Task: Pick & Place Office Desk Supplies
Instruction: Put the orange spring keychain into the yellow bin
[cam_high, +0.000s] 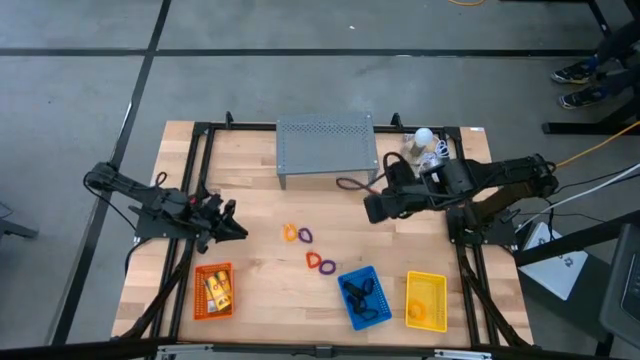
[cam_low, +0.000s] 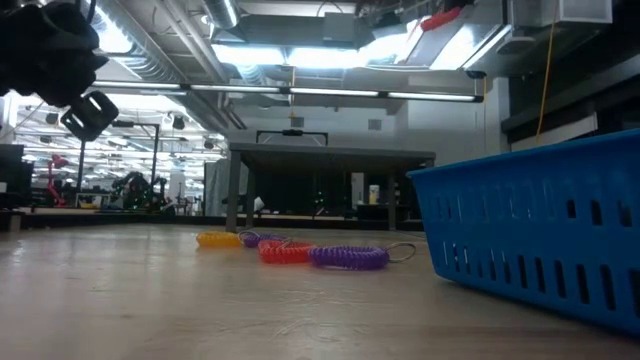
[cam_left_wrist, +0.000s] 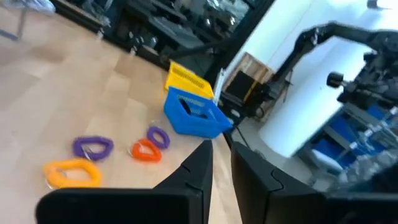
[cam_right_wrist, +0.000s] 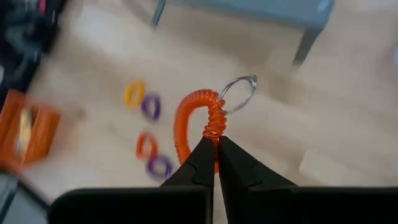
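Note:
Four coil loops lie mid-table: yellow (cam_high: 290, 233), purple (cam_high: 305, 235), orange (cam_high: 313, 260) and purple (cam_high: 327, 266). My right gripper (cam_high: 372, 210) hovers in front of the shelf, shut on another orange coil loop (cam_right_wrist: 186, 118) that carries a metal key ring (cam_right_wrist: 239, 93). My left gripper (cam_high: 240, 228) is low at the table's left, pointing level toward the loops; a narrow gap shows between its fingers (cam_left_wrist: 222, 163), with nothing in it. At the near edge, an orange basket (cam_high: 213, 290) holds yellow packets and a blue basket (cam_high: 364, 296) holds black clips. My right gripper pinches the orange coil loop between its two fingertips on the coil's side away from the key ring (cam_right_wrist: 214, 127). The fingers come slanting down from the table's right. The loop is lifted clear of the table, with the ring sticking out past the fingertips.
A grey perforated shelf (cam_high: 325, 148) stands at the far middle, with a white bulb (cam_high: 425, 137) to its right. A yellow basket (cam_high: 425, 300) sits right of the blue one. Bare wood lies between the shelf and the loops. A person's shoes (cam_high: 580, 72) show beyond the table.

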